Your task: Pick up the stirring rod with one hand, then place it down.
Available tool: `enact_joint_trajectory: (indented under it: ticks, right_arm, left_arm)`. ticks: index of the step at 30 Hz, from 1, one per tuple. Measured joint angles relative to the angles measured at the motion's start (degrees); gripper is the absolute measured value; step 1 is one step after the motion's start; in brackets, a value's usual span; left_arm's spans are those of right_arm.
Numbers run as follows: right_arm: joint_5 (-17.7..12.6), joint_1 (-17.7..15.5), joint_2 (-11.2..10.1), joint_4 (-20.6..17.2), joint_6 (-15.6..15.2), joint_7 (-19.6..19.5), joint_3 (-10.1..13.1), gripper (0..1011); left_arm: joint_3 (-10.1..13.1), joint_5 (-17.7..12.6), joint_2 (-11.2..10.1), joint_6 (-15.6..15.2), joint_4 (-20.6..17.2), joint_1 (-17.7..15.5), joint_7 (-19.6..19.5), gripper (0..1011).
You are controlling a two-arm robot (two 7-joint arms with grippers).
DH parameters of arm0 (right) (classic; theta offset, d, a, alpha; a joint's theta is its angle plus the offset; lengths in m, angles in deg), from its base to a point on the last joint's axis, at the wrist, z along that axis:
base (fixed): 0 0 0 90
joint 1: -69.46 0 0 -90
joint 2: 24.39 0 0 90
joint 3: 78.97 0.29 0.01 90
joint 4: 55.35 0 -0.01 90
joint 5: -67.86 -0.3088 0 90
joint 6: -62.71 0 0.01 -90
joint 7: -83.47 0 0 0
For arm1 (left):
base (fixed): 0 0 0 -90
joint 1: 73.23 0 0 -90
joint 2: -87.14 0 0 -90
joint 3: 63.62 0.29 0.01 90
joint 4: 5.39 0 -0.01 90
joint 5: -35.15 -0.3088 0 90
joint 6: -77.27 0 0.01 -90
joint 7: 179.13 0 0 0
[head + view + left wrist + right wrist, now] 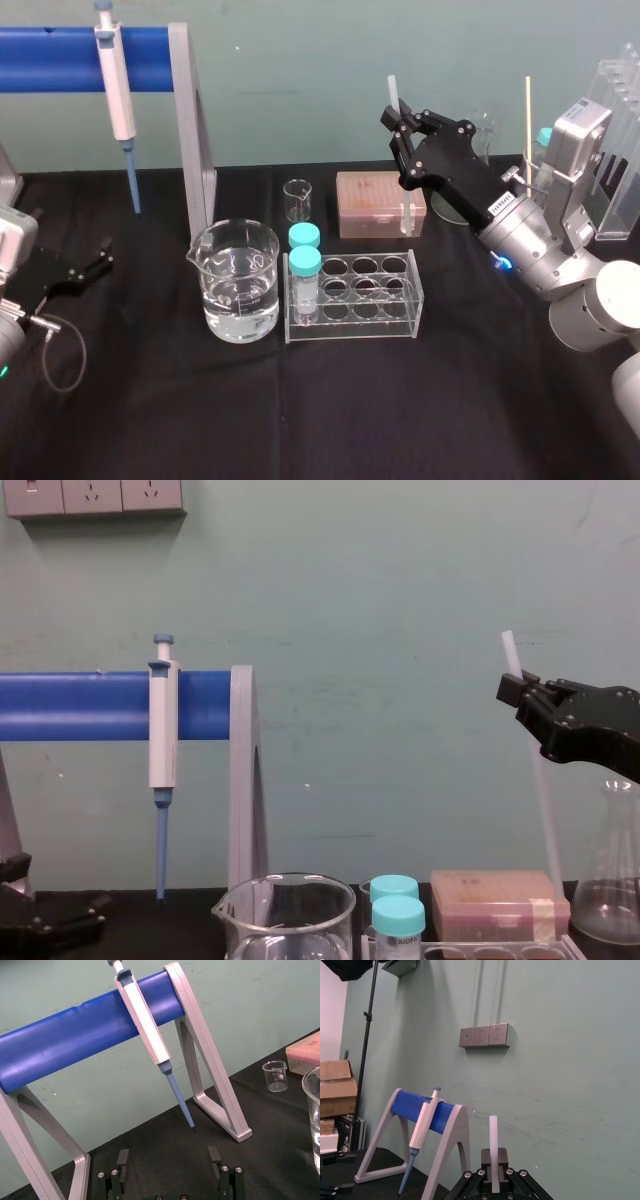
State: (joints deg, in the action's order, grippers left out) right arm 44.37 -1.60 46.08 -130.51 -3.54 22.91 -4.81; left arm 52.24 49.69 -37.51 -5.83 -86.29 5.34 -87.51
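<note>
Two fingers of my right gripper (399,120) pinch the stirring rod (543,800) near its top, holding it almost upright just beside the pink box (380,203); my left gripper (170,1156) rests spread, far left.

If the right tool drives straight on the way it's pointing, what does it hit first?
Likely nothing before the green wall. The right tool, shut on the stirring rod, aims at it, with the pipette stand off to the side. Depth is unclear.

Pale green wall (560,1060) with grey socket plate (485,1036)
</note>
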Motion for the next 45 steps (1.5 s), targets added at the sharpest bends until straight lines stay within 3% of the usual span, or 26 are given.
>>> enact_joint_trajectory:
  ticks: [45]
  right_arm:
    - [-0.01,0.0,0.0,0.0,0.0,0.01,0.0,72]
  left_arm:
    - [0.0,0.0,0.0,0.0,0.0,0.0,0.0,1000]
